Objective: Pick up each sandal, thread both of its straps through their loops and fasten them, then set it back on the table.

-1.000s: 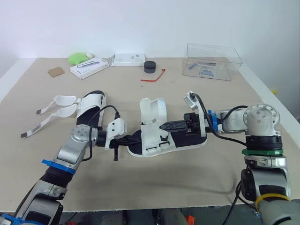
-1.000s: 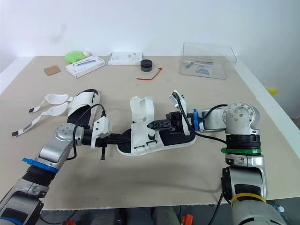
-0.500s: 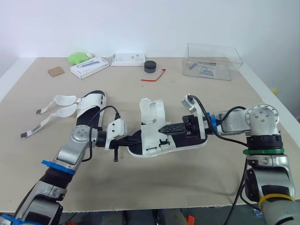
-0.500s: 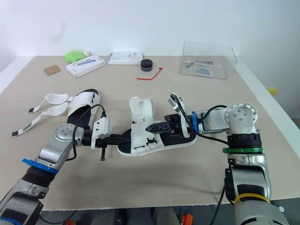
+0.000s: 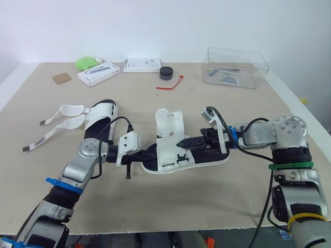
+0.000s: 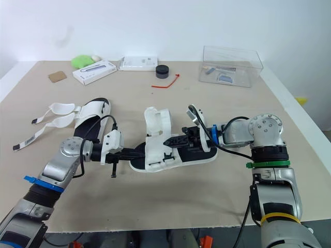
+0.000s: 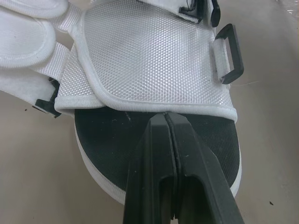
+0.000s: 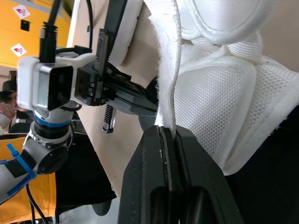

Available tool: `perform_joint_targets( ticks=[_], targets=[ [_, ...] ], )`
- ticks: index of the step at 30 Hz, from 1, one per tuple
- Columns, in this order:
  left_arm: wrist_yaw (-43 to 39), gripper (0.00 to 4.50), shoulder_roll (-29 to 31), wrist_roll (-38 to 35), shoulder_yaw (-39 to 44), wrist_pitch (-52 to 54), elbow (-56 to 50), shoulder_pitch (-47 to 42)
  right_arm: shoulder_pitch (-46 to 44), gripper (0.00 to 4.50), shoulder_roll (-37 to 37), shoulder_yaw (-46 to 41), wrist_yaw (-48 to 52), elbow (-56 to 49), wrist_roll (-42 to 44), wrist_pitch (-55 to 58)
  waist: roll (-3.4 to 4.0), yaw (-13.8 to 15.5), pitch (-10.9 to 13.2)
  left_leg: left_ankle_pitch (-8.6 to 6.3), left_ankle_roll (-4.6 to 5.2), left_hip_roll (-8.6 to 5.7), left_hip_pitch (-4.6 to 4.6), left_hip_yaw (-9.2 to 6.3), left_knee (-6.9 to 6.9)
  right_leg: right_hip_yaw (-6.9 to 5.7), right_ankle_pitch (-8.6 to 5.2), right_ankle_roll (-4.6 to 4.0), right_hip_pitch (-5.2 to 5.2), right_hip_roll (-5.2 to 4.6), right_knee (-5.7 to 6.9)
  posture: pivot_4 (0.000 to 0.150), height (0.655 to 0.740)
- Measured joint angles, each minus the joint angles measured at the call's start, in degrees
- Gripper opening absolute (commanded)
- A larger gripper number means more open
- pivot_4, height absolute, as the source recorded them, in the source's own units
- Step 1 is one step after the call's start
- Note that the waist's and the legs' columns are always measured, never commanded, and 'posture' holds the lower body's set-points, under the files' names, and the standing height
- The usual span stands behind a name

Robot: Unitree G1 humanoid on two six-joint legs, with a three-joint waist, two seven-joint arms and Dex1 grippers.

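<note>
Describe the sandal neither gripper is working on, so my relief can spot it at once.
On the tan table, look to the robot's left half. A white sandal with a black sole lies there. Unlike the middle sandal, its two long straps trail loose across the tabletop.

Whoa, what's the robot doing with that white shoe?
It's busy with a white sandal in the middle of the table. The right jaws are shut on one of its straps, pinching it next to the mesh top. The left jaws are closed too, with their tips over the black insole, right at the edge of the mesh. A second sandal lies off to the robot's left with its loose straps spread out, not yet fastened.
</note>
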Motion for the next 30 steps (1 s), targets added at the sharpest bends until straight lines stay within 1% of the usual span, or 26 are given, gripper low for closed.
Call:
perform_joint_targets(
  ticks=[4, 9, 16, 30],
  targets=[
    [0.1, 0.00, 0.0, 0.0, -0.1, 0.0, 0.0, 0.0, -0.2, 0.01, -0.4, 1.1, -0.3, 0.2, 0.2, 0.0, 0.00, 0.0, 0.0, -0.03, 0.06, 0.02, -0.03, 0.00, -0.04, -0.01, 0.00, 0.00, 0.00, 0.00, -0.09, 0.150, 0.7400],
    [0.1, 0.00, 0.0, 0.2, -0.2, 0.0, 0.0, 0.1, -2.9, 0.01, -1.4, 2.4, -1.0, 1.2, 4.5, 0.5, 0.01, 0.0, 0.0, -0.03, 0.06, 0.02, -0.07, -0.03, -0.05, -0.05, 0.00, 0.00, -0.01, -0.03, -0.15, 0.150, 0.7400],
    [0.1, 0.00, 0.0, 0.4, -0.2, 0.0, 0.0, 0.1, -3.0, 0.01, -2.3, 3.3, -3.1, 1.2, 7.3, 0.5, 0.01, 0.0, 0.0, -0.03, 0.06, 0.02, -0.09, -0.03, -0.05, -0.06, 0.01, 0.01, -0.01, -0.04, -0.17, 0.150, 0.7400],
    [0.1, 0.00, 0.0, 0.5, -0.2, -0.1, 0.0, 0.1, -2.1, 0.01, -3.0, 4.1, -6.1, 2.1, 7.9, 0.1, 0.01, 0.0, 0.0, -0.04, 0.06, 0.02, -0.11, -0.04, -0.07, -0.06, 0.01, 0.02, -0.01, -0.04, -0.21, 0.150, 0.7400]
  ],
)
